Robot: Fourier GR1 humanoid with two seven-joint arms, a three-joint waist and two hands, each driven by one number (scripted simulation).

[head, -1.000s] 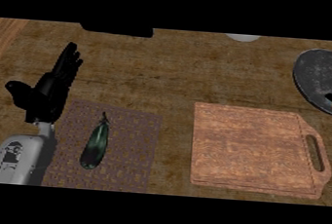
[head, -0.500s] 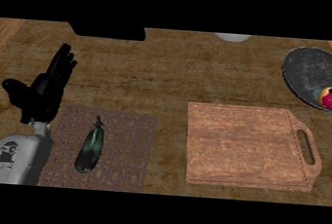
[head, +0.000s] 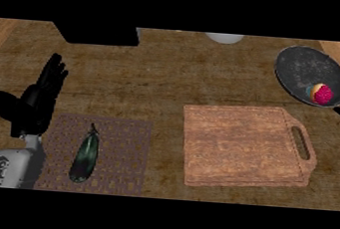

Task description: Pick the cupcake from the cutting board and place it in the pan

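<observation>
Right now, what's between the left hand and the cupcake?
Head view: from the left hand, open at the left edge, to the cupcake in the pan at upper right lies bare counter; the cutting board sits just below that line.

eggplant on brown mat | black box | white object

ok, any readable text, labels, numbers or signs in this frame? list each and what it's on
No text can be read anywhere in the head view.
Left forearm: a small dark marking on the grey shell, too blurred to read.
Cutting board, pan, cupcake, mat, the dark green vegetable on it: no markings visible.
</observation>
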